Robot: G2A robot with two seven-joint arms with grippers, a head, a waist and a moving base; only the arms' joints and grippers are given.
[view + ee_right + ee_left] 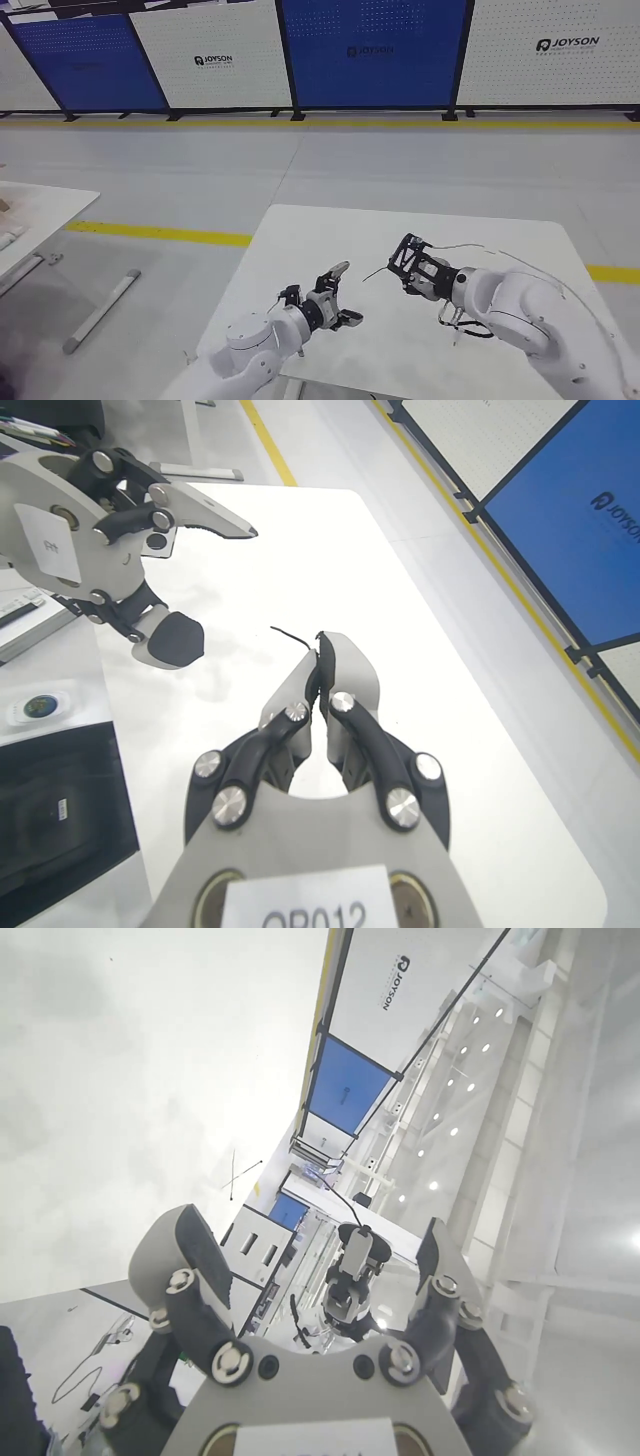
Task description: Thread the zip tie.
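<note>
A thin black zip tie [287,634] sticks out from the tips of my right gripper [319,643], which is shut on it above the white table [425,700]. From above, the zip tie [376,272] points left from the right gripper [402,262] toward my left gripper [348,293]. The left gripper [220,587] hangs open a short way off, nothing between its fingers. Between its own spread fingers, the left gripper [315,1223] faces the right gripper [356,1248], with the zip tie [342,1202] curving away from it.
A black device [50,810] and a small white oval tag [40,706] lie past the table's edge on the left arm's side. Another table [30,215] stands far left. Blue and white panels [370,50] line the back. Two thin crossed dark strips [240,1175] lie farther off.
</note>
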